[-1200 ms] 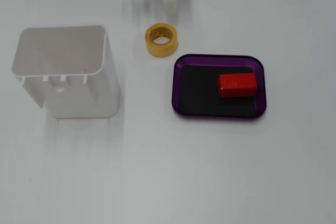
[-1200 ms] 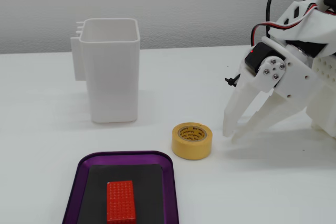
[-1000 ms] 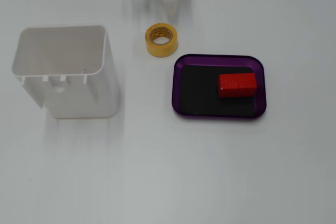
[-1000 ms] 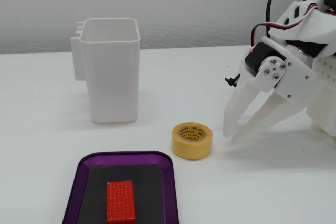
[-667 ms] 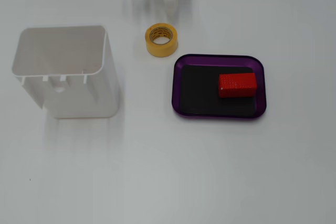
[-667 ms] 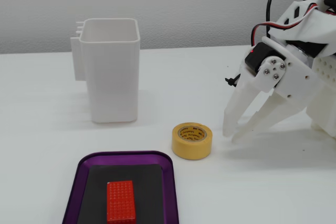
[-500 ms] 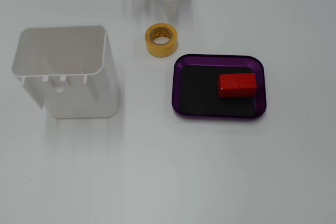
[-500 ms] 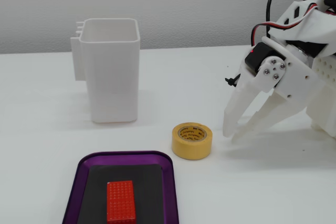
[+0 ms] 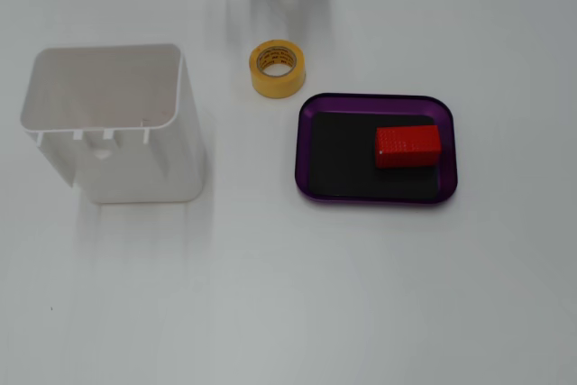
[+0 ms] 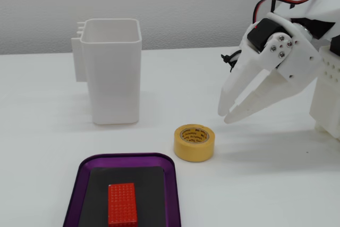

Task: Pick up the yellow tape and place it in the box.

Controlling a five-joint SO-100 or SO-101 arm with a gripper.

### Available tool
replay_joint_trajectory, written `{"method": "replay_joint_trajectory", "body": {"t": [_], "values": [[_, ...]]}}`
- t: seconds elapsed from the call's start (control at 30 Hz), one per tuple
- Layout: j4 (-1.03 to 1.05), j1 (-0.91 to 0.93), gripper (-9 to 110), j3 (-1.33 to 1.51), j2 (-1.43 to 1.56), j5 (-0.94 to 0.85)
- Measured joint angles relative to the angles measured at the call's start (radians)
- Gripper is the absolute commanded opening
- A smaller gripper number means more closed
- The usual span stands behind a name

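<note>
The yellow tape (image 9: 277, 68) lies flat on the white table, just outside the purple box's (image 9: 379, 98) upper-left corner. In the other fixed view the tape (image 10: 194, 143) sits behind the box (image 10: 171, 184). My white gripper (image 10: 224, 116) hangs to the right of the tape and a little above it, without touching it. Its jaws are close together and hold nothing. The gripper shows only at the top edge of the top-down fixed view.
A red block (image 9: 407, 146) lies inside the box; it also shows in the other fixed view (image 10: 122, 204). A tall white open-topped container (image 9: 108, 119) stands left of the tape (image 10: 112, 78). The arm's base (image 10: 326, 94) is at the right edge.
</note>
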Motion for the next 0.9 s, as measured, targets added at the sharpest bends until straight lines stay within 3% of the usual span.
{"method": "replay_joint_trajectory", "body": {"t": [0.17, 0.33, 0.63, 0.9], "values": [[0.0, 0.012, 4, -0.069, -0.181, -0.089], [0.0, 0.002, 10, -0.264, -0.563, -0.092], [-0.003, 0.008, 10, -0.597, -1.146, -0.1], [-0.026, 0.012, 10, -0.696, -1.359, -0.1]]}}
